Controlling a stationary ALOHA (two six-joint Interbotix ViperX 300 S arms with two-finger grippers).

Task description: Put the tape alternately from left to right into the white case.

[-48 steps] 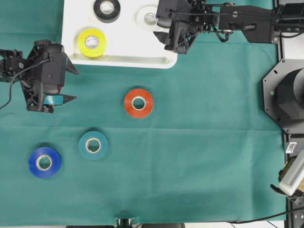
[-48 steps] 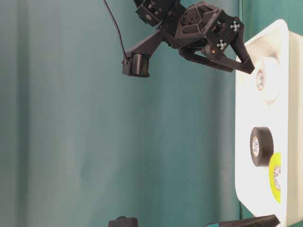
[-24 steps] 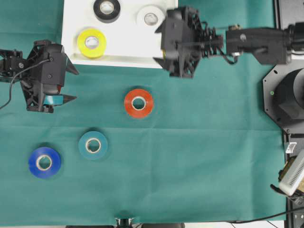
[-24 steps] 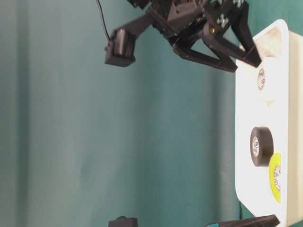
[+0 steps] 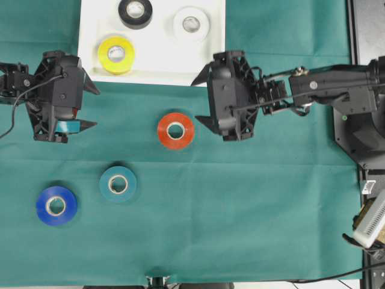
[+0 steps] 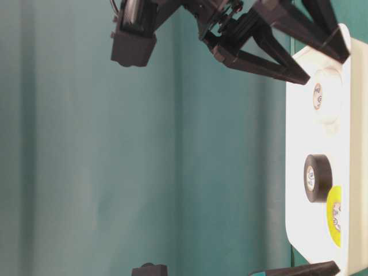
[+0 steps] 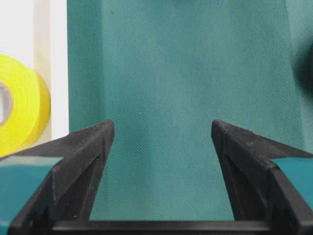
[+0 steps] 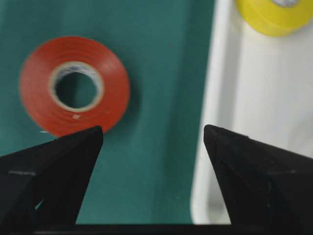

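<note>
Both grippers, left (image 5: 90, 107) and right (image 5: 201, 100): jaws wide, empty. White case (image 5: 157, 55) contains yellow (image 5: 115, 53), black (image 5: 135, 12), white (image 5: 190, 23) rolls.

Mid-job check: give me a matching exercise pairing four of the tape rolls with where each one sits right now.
Rolls:
1. red roll
2. white roll
3. blue roll
4. yellow roll

Places:
A. in the case, nearest its front rim
B. on the cloth, beside the right end effector
C. in the case, far right
D. on the cloth, nearest the front left corner

Pairs: 1-B, 2-C, 3-D, 4-A
</note>
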